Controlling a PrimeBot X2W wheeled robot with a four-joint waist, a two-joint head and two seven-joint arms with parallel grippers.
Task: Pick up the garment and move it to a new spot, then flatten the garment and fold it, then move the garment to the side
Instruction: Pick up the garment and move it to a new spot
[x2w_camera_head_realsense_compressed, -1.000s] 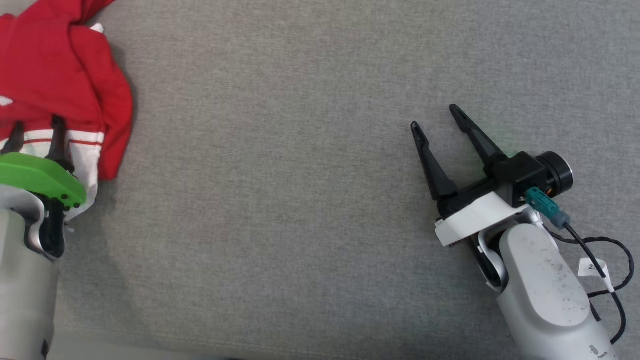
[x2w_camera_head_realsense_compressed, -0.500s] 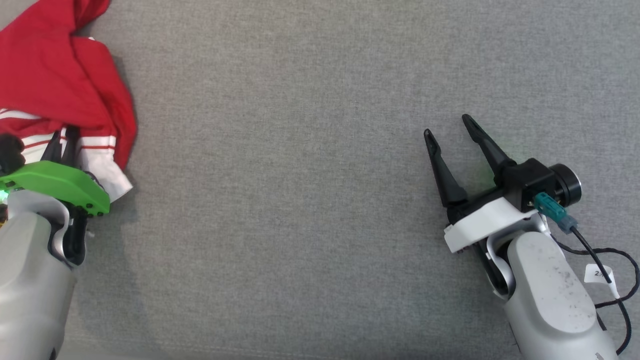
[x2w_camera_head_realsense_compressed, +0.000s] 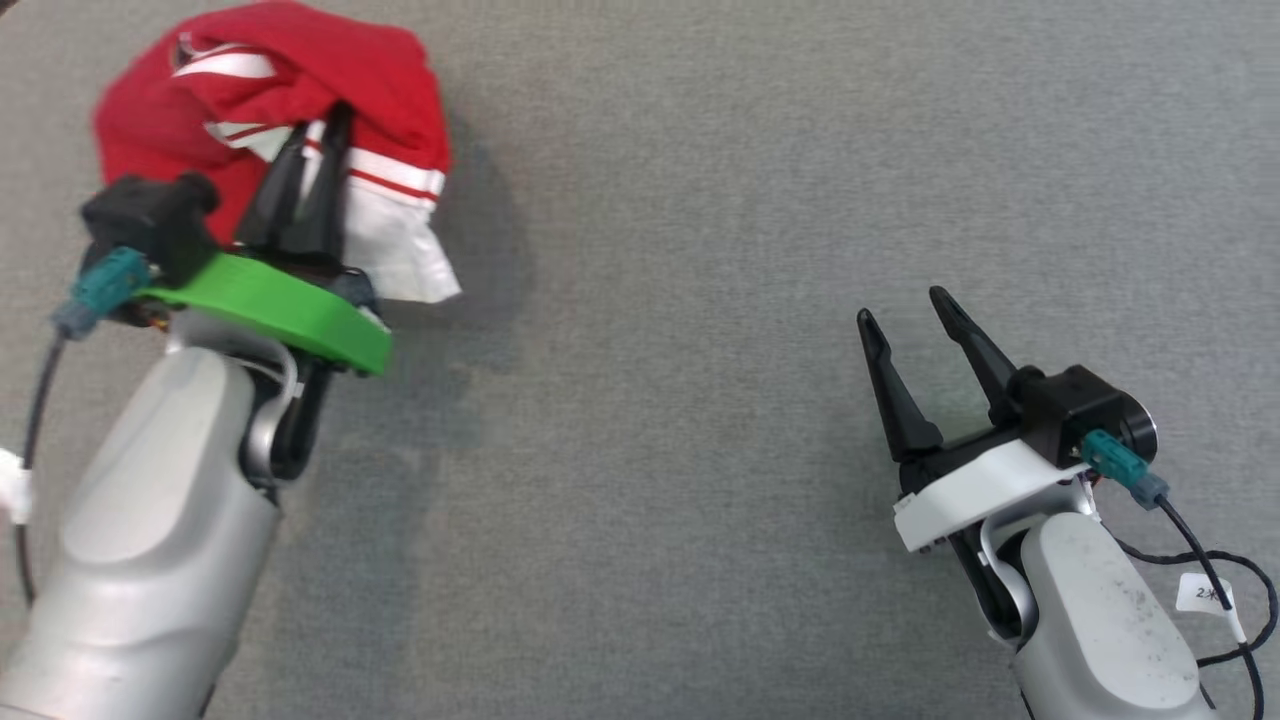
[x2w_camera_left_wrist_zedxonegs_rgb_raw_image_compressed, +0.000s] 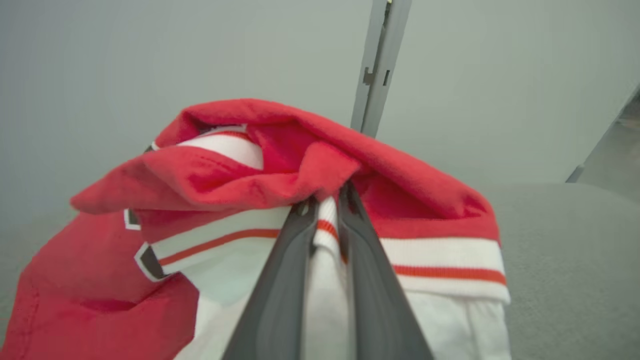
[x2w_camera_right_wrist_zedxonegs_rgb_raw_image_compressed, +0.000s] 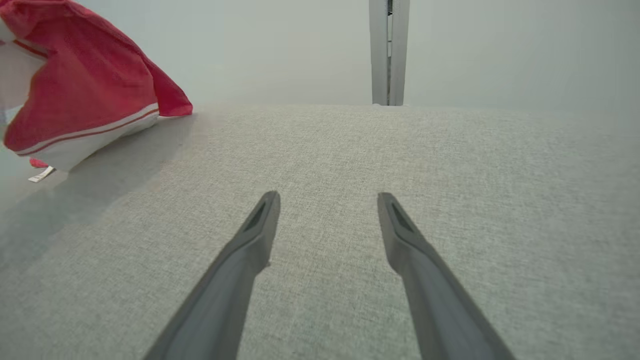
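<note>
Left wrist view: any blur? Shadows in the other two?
Left wrist view: left gripper close up and soft, garment fairly sharp. Head view: even light, soft shadow right of the garment. Right wrist view: garment blurred at left edge, shadow beneath.

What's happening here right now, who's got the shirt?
The left gripper is shut on the red and white garment, pinching it at the striped hem. The cloth hangs bunched and appears lifted off the grey surface, with its shadow below it. The right gripper is open and holds nothing, low over bare surface at the right. No flattening or folding has been done yet.
</note>
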